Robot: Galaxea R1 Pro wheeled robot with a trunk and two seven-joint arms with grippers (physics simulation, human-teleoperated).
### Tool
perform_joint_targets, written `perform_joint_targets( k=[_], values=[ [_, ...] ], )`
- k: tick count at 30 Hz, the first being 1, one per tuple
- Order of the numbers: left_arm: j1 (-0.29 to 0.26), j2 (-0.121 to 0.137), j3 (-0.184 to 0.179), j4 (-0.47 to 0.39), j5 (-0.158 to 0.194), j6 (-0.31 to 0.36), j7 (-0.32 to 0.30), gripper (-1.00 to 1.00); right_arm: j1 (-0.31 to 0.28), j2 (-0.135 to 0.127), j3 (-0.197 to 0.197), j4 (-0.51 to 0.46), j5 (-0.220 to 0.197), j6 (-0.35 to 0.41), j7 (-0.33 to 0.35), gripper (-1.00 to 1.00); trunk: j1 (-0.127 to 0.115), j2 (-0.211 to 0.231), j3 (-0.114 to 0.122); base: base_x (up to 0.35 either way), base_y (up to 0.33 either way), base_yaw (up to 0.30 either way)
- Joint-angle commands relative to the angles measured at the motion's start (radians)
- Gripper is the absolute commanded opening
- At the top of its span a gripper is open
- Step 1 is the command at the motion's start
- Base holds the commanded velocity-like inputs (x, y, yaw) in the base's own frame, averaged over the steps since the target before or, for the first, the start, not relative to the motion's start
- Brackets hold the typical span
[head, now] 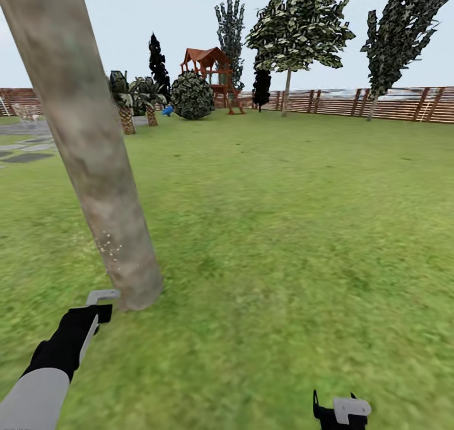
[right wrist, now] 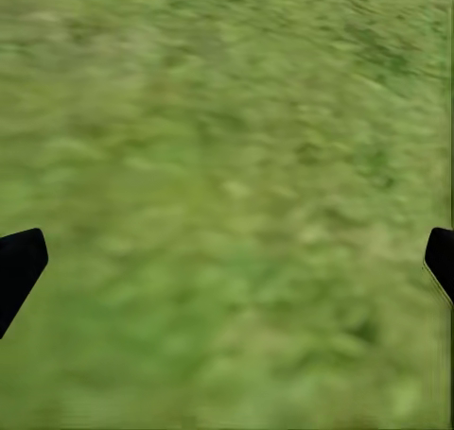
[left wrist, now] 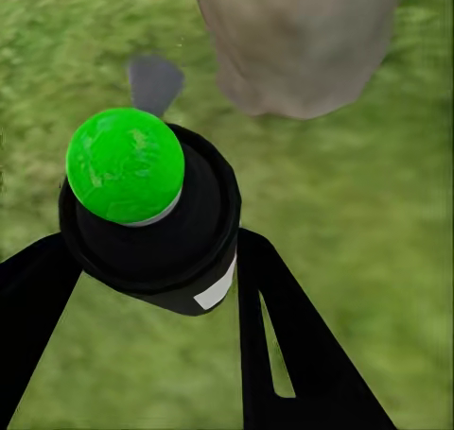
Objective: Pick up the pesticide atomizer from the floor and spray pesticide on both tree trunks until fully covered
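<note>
Left gripper (left wrist: 142,288) clamped on the pesticide atomizer (left wrist: 156,213), held just beside the foot of a tree trunk (head: 88,146).

The trunk rose at the lawn's (head: 284,228) left side, fine white specks low on its bark; the bottle's cap looked green in the wrist view, perhaps a rendering quirk. At the lawn's near right edge the right gripper (right wrist: 227,260) hung over grass, its fingers spread wide and holding nothing.

White forearm, black claw (head: 101,304)
</note>
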Motion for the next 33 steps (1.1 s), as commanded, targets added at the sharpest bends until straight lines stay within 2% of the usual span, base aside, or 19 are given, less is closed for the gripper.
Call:
perform_joint_targets(
  k=[1,3,7,9,11,13,16,18,20,24,28,33],
  values=[
    [0.000,0.001,0.000,-0.001,-0.008,-0.001,0.000,-1.00,0.000,0.000,0.000,0.000,0.000,0.000,0.000,1.00,0.000,0.000,0.000,0.213,-0.197,0.000],
    [0.001,0.003,0.002,0.001,-0.017,-0.001,0.005,-1.00,0.000,0.000,0.001,0.000,0.000,0.000,0.000,1.00,0.000,0.000,0.000,0.213,-0.197,0.000],
    [0.004,0.015,0.012,0.007,-0.019,0.001,0.115,-1.00,0.000,0.000,0.001,0.000,0.000,0.000,0.000,1.00,0.000,0.000,0.000,0.199,-0.174,0.010],
    [0.015,0.033,0.012,0.019,-0.012,0.001,0.133,-1.00,0.000,0.000,0.001,0.000,0.000,0.000,0.000,1.00,0.000,0.000,0.000,0.064,-0.047,0.163],
    [0.019,0.032,0.009,0.022,-0.009,0.001,0.136,-1.00,0.000,0.000,0.001,0.000,0.000,0.000,0.000,1.00,0.000,0.000,0.000,0.010,-0.007,0.258],
    [0.020,0.024,0.007,0.024,-0.008,0.002,0.135,-1.00,0.000,0.000,0.001,0.000,0.000,0.000,0.000,1.00,0.000,0.000,0.000,0.003,-0.002,0.271],
    [0.021,-0.028,0.005,0.025,-0.011,0.001,0.135,-1.00,0.000,0.000,0.001,0.000,0.000,0.000,0.000,1.00,0.000,0.000,0.000,0.001,0.000,0.276],
    [0.021,-0.041,0.004,0.025,-0.012,0.002,0.134,-1.00,0.000,0.000,0.001,0.000,0.000,0.000,0.000,1.00,0.000,0.000,0.000,0.000,0.000,0.277],
    [0.021,-0.046,0.003,0.025,-0.011,0.005,0.105,-1.00,0.000,0.000,0.001,0.001,0.000,0.000,0.000,1.00,0.000,0.000,0.000,0.000,0.000,0.277],
    [0.021,-0.039,0.000,0.024,-0.014,0.006,-0.006,-1.00,0.000,0.000,0.001,0.001,0.000,0.000,0.000,1.00,0.000,0.000,0.000,0.000,0.000,0.235],
    [0.021,-0.043,-0.002,0.010,-0.014,0.003,-0.031,-1.00,0.000,0.000,0.001,0.002,0.000,0.000,0.000,1.00,0.000,0.000,0.000,0.005,-0.007,0.031],
    [0.021,-0.042,0.002,0.007,-0.016,0.000,-0.024,-1.00,0.000,-0.001,0.001,0.002,0.000,0.000,-0.001,1.00,0.000,0.000,0.000,0.054,-0.241,0.001]
  ],
)
